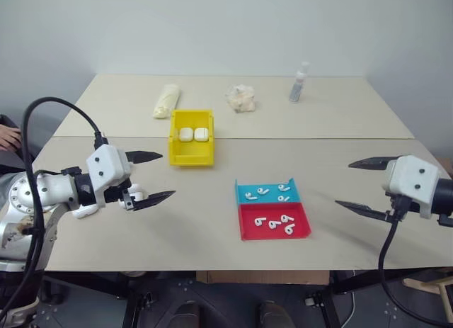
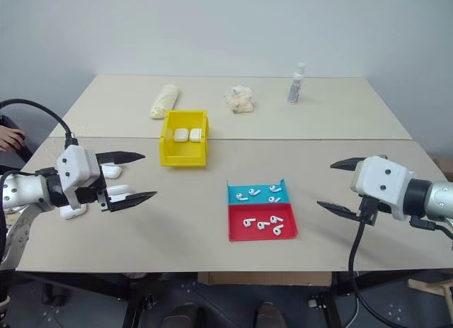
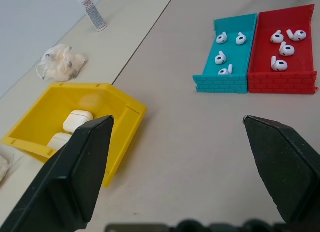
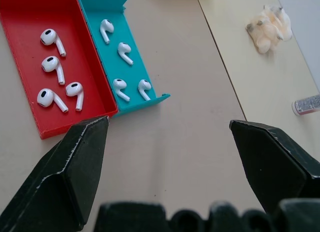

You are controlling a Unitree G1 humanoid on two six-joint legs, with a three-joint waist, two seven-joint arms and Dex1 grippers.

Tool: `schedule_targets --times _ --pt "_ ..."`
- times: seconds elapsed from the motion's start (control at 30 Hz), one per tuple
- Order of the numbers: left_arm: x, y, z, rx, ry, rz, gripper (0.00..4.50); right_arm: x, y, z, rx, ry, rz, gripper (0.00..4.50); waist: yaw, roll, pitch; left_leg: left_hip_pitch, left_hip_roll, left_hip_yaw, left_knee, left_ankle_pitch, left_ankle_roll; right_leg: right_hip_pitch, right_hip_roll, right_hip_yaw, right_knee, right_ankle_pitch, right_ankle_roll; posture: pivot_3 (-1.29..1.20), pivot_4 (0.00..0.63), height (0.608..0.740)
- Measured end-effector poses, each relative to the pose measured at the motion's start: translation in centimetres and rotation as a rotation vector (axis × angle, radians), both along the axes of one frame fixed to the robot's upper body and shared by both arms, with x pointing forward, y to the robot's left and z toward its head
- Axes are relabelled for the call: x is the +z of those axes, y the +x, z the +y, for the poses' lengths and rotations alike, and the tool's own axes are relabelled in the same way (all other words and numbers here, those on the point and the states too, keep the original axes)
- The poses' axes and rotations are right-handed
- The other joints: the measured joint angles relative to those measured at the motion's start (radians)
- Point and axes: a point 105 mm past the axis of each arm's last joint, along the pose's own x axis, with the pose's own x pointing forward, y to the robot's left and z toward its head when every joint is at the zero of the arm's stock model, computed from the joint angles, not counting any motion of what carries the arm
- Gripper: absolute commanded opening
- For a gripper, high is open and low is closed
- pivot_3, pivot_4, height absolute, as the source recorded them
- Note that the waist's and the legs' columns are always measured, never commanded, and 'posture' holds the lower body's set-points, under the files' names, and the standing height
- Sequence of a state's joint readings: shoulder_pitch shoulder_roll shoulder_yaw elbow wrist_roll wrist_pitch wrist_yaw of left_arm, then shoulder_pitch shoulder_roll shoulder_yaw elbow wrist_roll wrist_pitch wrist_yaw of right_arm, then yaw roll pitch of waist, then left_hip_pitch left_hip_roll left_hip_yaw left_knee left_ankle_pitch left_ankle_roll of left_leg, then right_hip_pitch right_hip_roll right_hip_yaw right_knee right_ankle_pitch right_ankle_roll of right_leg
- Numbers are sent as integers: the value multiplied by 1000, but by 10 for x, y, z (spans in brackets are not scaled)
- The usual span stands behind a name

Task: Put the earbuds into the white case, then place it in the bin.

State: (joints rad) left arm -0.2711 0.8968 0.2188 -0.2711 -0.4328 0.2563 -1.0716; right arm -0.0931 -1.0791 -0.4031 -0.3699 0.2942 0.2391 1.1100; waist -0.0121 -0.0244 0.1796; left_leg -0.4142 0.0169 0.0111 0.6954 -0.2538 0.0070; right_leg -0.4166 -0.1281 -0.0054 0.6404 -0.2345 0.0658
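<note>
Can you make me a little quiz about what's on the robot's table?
1. How many earbuds lie in the red half of the tray?
2. True or false: the yellow bin holds two white cases.
3. The left gripper is: A open, B shut on a case.

Key: 1. Four. 2. True. 3. A.
</note>
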Motion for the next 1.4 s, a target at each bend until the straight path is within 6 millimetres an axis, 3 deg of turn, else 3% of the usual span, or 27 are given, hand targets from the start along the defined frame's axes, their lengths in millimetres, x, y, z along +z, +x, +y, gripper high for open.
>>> schedule_targets --times 0.33,0.63,0.87,0.97,1.07,1.13,1.3,1.4 --pt "5 3 4 63 -11 -27 4500 2 1 -1 -5 -14 -6 4477 0 0 0 0 0 0 0 0 0 0 0 0 0 0 0 0 150 740" --pt "-1 9 21 296 39 -84 4500 -2 2 0 -5 -22 4 4477 0 0 0 0 0 0 0 0 0 -1 0 0 0 0 0 0 150 740" --pt "12 1 71 714 218 240 4500 -8 3 -1 -21 -26 28 4477 1 -1 0 0 0 -1 -1 0 0 -1 0 0 1 -1 1 0 150 740" --pt "19 4 95 954 171 399 4500 -17 1 1 -22 -28 51 4477 7 -2 0 1 -1 0 0 0 0 0 0 1 1 -1 1 0 150 740" --pt "9 5 114 1111 149 526 4500 -23 3 2 -33 -16 68 4477 2 -2 0 1 -1 0 -1 0 0 0 0 0 3 -1 1 0 150 740" --pt "-2 3 124 1160 149 631 4500 -27 2 2 -44 -6 84 4477 -4 -3 0 -1 -1 0 -1 0 0 -3 0 2 6 -1 1 0 150 740" --pt "2 3 147 1261 36 733 4500 -40 2 8 -45 27 109 4477 -4 -6 1 -1 0 0 -1 0 0 -3 0 2 6 -1 1 0 150 740" --pt "-10 0 150 1285 53 803 4500 -49 3 13 -38 30 134 4477 -2 -6 1 0 0 0 -1 0 0 -3 0 3 6 -1 1 0 150 740"
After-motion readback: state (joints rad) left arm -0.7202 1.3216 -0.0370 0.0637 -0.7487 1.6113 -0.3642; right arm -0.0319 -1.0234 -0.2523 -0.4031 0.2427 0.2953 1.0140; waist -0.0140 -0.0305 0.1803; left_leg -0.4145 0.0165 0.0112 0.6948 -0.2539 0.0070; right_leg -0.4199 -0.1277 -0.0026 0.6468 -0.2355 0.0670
